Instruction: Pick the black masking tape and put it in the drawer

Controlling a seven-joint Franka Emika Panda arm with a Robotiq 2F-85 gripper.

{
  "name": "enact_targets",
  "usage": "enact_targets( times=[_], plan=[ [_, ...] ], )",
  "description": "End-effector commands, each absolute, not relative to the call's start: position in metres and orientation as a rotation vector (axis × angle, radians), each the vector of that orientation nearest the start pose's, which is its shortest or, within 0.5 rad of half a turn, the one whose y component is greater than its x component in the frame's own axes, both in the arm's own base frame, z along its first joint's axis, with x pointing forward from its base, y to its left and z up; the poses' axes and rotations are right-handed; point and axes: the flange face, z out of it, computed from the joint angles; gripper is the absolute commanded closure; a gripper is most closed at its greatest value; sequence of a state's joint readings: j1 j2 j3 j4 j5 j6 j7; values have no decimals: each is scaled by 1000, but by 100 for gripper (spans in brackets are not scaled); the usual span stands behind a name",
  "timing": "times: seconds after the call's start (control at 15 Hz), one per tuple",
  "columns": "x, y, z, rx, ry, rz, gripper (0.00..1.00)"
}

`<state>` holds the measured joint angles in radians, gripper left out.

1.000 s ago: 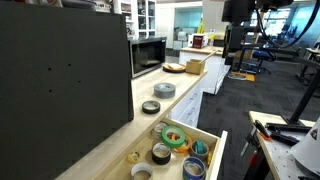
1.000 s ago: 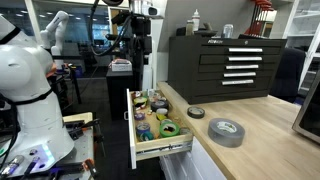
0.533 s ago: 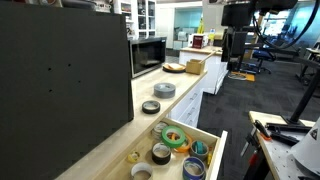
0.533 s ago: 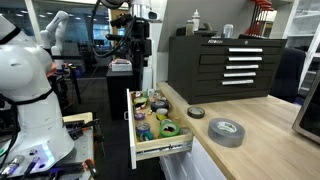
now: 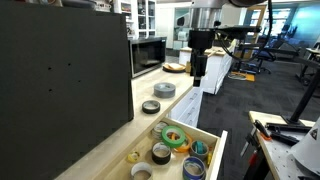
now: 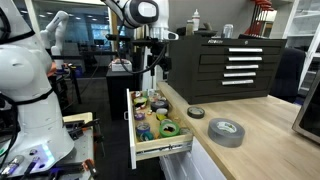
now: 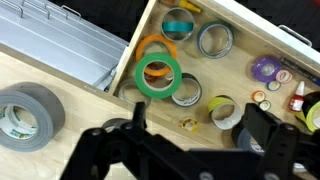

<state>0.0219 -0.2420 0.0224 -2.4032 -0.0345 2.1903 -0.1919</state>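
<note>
Gripper (image 6: 155, 84) above open drawer (image 6: 166, 149)

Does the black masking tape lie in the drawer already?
No, the black masking tape lies on the counter beside the grey roll, outside the open drawer.

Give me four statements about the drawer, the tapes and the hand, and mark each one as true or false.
1. The drawer stands open. True.
2. The black masking tape lies in the drawer. False: it lies on the countertop, near the grey tape roll.
3. The hand holds a tape roll. False: in the wrist view it is open and holds nothing.
4. A green tape roll lies in the drawer. True.
</note>
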Motion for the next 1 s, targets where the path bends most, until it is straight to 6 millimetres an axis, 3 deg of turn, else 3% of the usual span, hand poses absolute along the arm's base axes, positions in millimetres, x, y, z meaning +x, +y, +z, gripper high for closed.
enact_targets(
  times=[0.0, 0.07, 0.13, 0.27, 0.33, 0.53, 0.93],
  plan=[
    [496, 10, 402, -3158, -489, -26, 0],
    [500, 8, 402, -3158, -511, -16, 0],
    [529, 11, 391, -3162, -526, -8, 0],
    [538, 12, 395, -3170, -550, 8, 0],
    [518, 14, 394, -3159, -508, -9, 0],
    [536, 14, 389, -3159, -522, -4, 0],
    [540, 10, 382, -3154, -527, -18, 0]
  ],
)
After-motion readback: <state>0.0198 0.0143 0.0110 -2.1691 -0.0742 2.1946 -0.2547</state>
